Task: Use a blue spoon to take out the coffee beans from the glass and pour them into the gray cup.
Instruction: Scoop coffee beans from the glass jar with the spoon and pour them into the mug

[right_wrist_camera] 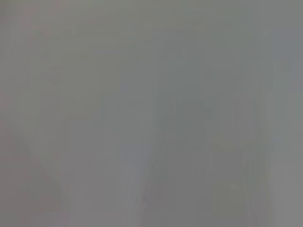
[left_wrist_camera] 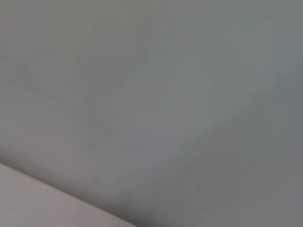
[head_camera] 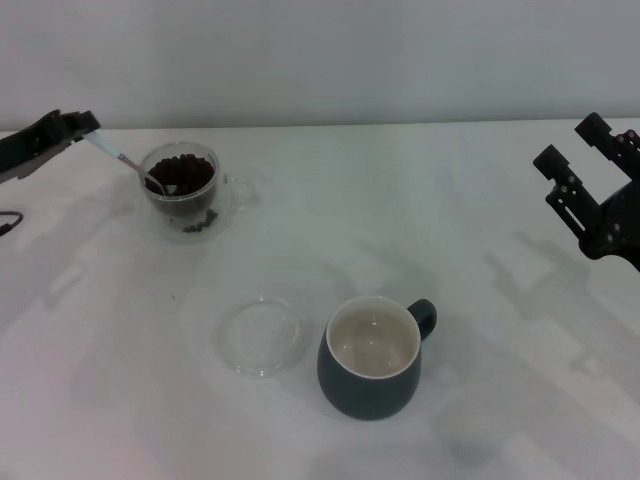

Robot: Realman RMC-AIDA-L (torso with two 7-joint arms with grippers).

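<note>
Open white table (head_camera: 450,230) lies between glass (head_camera: 182,187) at ten o'clock and gray cup (head_camera: 372,357) at six. My left gripper (head_camera: 85,128) clamps the blue spoon (head_camera: 128,165), bowl dipped among coffee beans (head_camera: 185,172). My right gripper (head_camera: 570,152) hovers at three o'clock, fingers apart.

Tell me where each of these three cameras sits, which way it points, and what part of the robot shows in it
Head view: on the robot's head, looking forward and down at the table; shows the left gripper holding the blue spoon in the glass of coffee beans, the gray cup, and the right gripper, open, at the table's right side.
Left wrist view: on the left wrist; only a blank gray surface, no robot parts.
Right wrist view: on the right wrist; likewise blank.
Shared: both wrist views show nothing identifiable.
</note>
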